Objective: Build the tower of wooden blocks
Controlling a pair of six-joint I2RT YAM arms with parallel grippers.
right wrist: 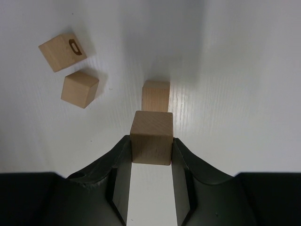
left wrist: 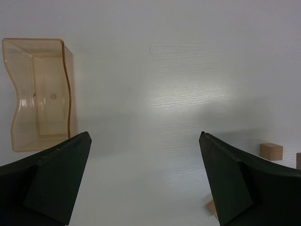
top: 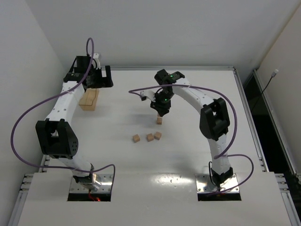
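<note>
My right gripper (right wrist: 151, 140) is shut on a small light-tan wooden cube (right wrist: 151, 136), its fingers pressing the cube's two sides. In the top view this held cube (top: 159, 120) sits at the tip of the right gripper (top: 162, 112), mid-table. Just beyond it a second cube (right wrist: 155, 95) lies on the table, with two others (right wrist: 80, 88) (right wrist: 61, 52) to its left. From above these three (top: 158, 135) (top: 150, 137) (top: 136, 138) form a loose triangle, each lying singly. My left gripper (left wrist: 145, 137) is open over bare table at the far left (top: 104, 77).
A light rectangular tray (top: 89, 100) lies under the left arm near the back left; the left wrist view shows the tray (left wrist: 40, 94) ahead and to the left. White walls bound the table at the back and sides.
</note>
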